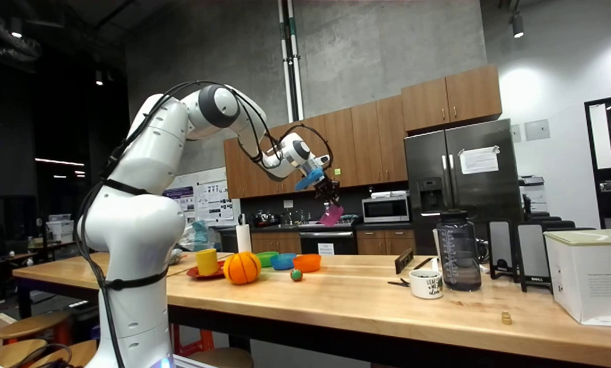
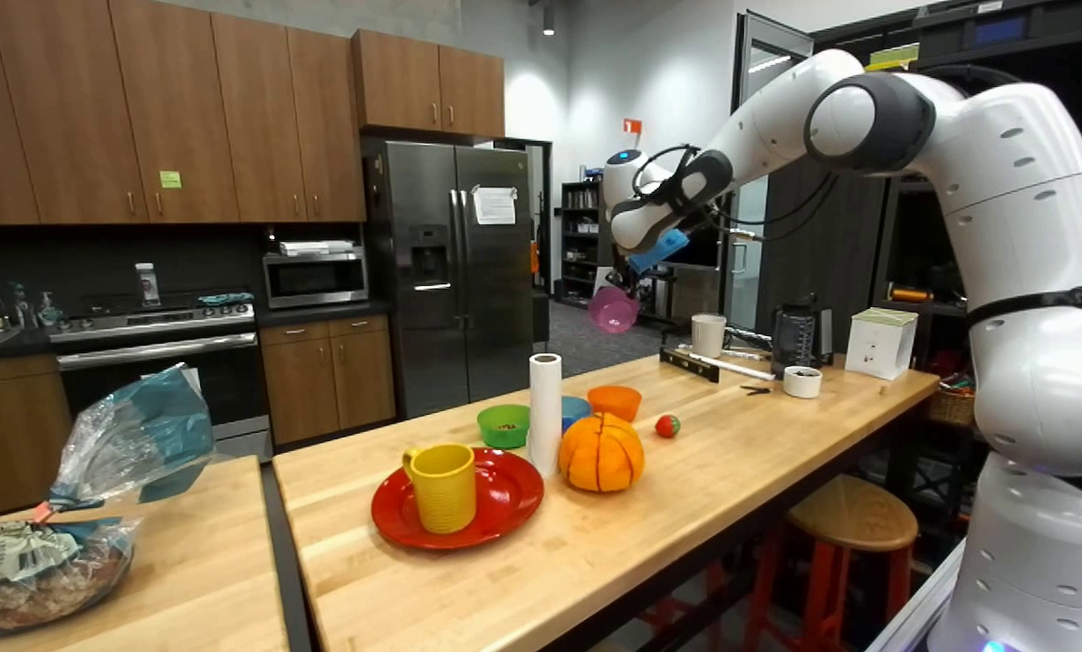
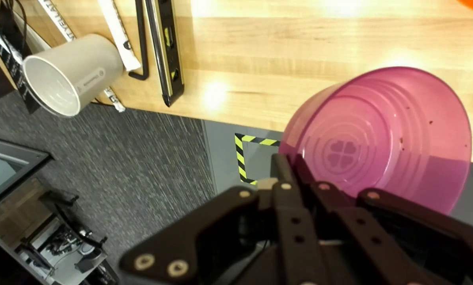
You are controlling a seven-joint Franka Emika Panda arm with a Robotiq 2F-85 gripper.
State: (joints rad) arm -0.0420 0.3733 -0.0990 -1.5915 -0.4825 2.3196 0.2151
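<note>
My gripper [image 3: 289, 159] is shut on the wall of a translucent pink bowl [image 3: 347, 130], with one finger seen through the bowl's side. The bowl hangs tilted in the air, well above the table, with a few small dark specks inside. The held bowl shows in both exterior views [image 1: 331, 215] [image 2: 614, 310], below the gripper [image 1: 332, 200]. On the table below stand an orange bowl [image 2: 615, 401], a blue bowl [image 2: 575, 410] and a green bowl [image 2: 504, 427] with small red bits in it. A small strawberry-like object [image 2: 667, 426] lies near the orange bowl.
An orange pumpkin [image 2: 601, 453], a white roll [image 2: 545, 417] and a yellow mug [image 2: 445, 489] on a red plate [image 2: 518, 503] stand on the table [image 2: 685, 507]. A level [image 3: 169, 51], beige cup [image 3: 90, 69], small white cup [image 1: 426, 285], dark bottle [image 1: 458, 250] and box [image 1: 591, 276] stand farther along.
</note>
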